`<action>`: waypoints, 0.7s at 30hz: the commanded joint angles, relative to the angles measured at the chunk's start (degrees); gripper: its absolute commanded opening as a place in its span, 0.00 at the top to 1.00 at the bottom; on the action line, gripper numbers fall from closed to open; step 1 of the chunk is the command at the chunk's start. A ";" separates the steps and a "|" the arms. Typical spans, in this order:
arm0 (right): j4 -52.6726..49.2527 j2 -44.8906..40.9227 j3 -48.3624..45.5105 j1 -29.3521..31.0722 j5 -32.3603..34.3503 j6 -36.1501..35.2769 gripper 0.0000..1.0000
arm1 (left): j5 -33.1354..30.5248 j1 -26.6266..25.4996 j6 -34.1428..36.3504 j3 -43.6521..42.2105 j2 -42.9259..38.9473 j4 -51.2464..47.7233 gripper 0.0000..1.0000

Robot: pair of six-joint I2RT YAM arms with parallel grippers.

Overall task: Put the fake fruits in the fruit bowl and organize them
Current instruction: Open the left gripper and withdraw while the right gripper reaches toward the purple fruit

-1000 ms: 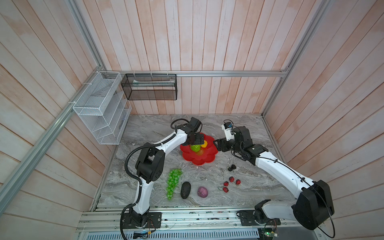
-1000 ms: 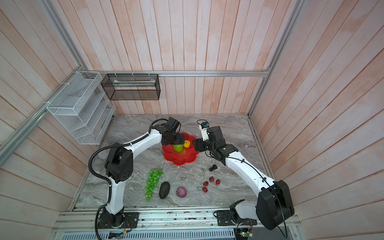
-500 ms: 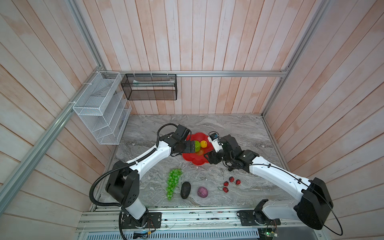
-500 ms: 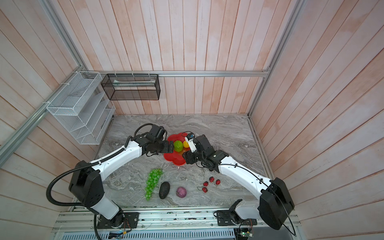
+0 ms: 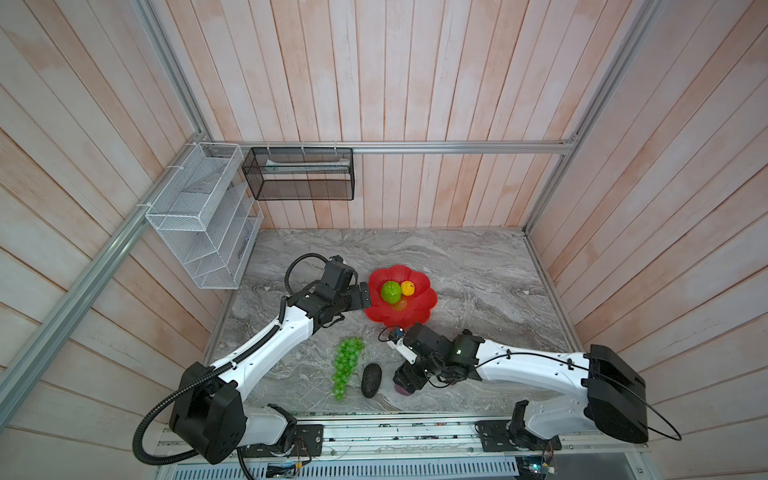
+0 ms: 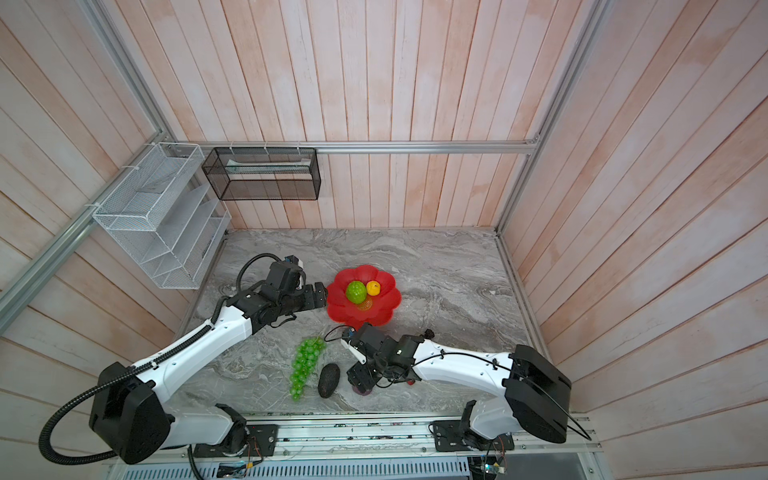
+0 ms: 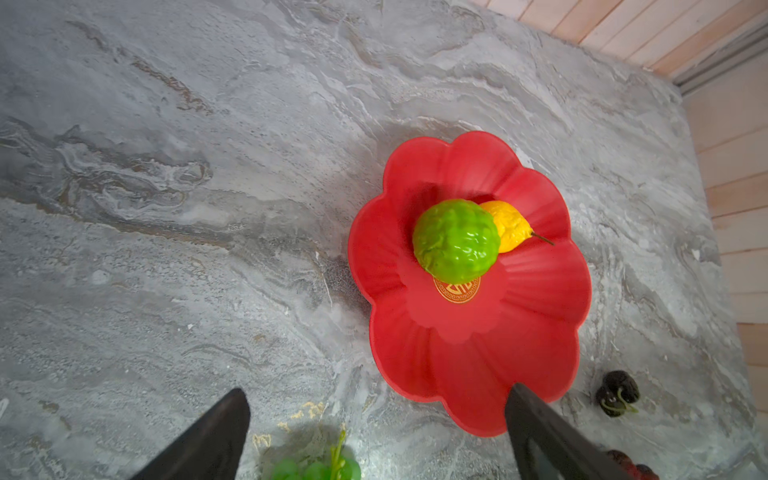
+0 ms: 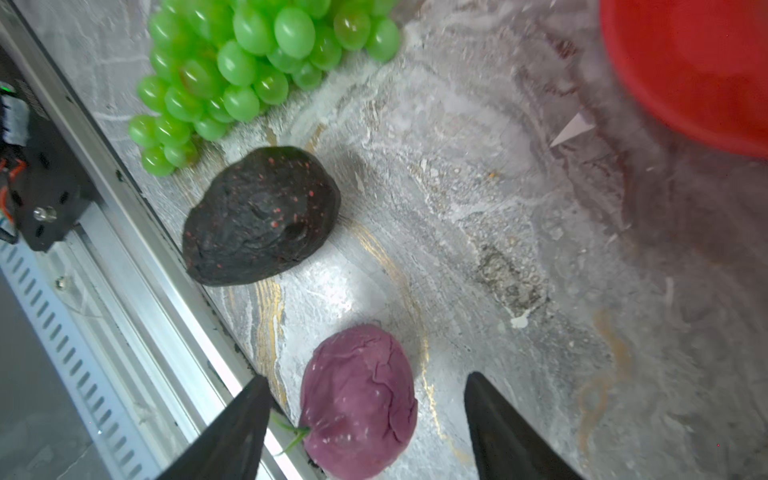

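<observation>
The red flower-shaped fruit bowl (image 5: 428, 309) holds a bumpy lime-green ball (image 5: 391, 291) and a small yellow fruit (image 5: 407, 287). My left gripper (image 5: 365, 296) hovers open and empty just left of the bowl's rim (image 7: 540, 374). Near the front edge lie the green grape bunch (image 5: 347, 365), the dark avocado (image 5: 371, 380) and the purple round fruit (image 8: 359, 401). My right gripper (image 8: 366, 376) is open and still above the purple fruit, not yet around it. Black berries (image 7: 618, 392) and red berries (image 7: 631, 467) lie right of the bowl, largely hidden by the right arm in both top views.
A white wire rack (image 5: 199, 220) hangs on the left wall and a black mesh basket (image 5: 299, 174) on the back wall. The metal rail (image 8: 137, 266) of the front edge runs close beside the avocado and purple fruit.
My left gripper has pulled back leftward off the bowl. My right gripper has swung from the bowl's right side to the front and come down to just above the purple fruit.
</observation>
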 commanded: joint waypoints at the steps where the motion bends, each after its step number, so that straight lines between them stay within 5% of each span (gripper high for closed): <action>1: -1.92 3.09 1.38 0.59 -1.74 0.41 0.24 | -0.24 0.45 -0.71 -0.65 -0.88 1.75 0.00; 21: -4.99 3.25 2.84 1.34 -0.17 -0.66 0.24 | 2.53 1.83 0.17 0.71 1.91 1.66 0.00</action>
